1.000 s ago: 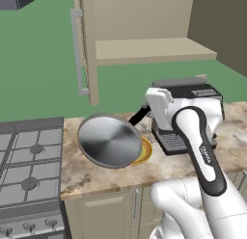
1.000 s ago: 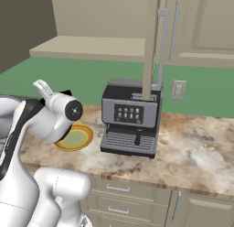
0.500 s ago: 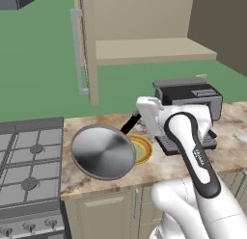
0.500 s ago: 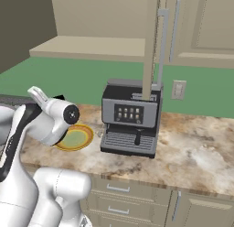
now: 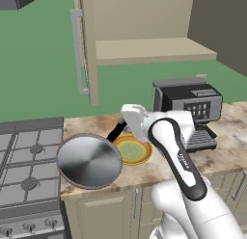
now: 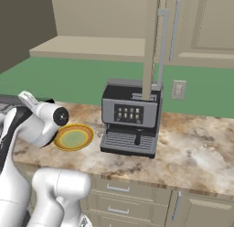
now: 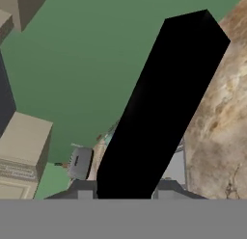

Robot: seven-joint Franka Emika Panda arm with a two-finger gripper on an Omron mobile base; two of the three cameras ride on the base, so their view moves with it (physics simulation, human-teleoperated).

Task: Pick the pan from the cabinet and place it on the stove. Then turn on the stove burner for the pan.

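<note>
A white robot arm is reaching left over a marbled countertop point(image 5: 226, 137), and its gripper point(image 5: 126, 125) is clamped on the straight black handle of the pan point(image 5: 89, 160), the dark handle running up between the finger tips in the hand view. The pan, a shallow silvery disc, is hanging tilted in the air with its round face turned toward the camera; it is hovering over the left end of the counter, its left rim reaching just over the right edge of the stove point(image 5: 26, 168). The stove's dark grates are lying bare to the left of the pan, with a row of small knobs showing along the front edge below. Just beside the pan, to its right and partly behind it, a yellow-rimmed plate point(image 5: 133, 151) with a green centre is sitting flat on the counter. Further right, a black and silver coffee machine point(image 6: 131, 117) is standing against the green wall, near the arm's elbow. Above the counter the cabinet point(image 5: 144, 45) is standing open, its door point(image 5: 87, 45) swung outward edge-on with a long silver bar handle, and its lower shelf is sitting bare well above the pan, leaving open air between shelf and counter
</note>
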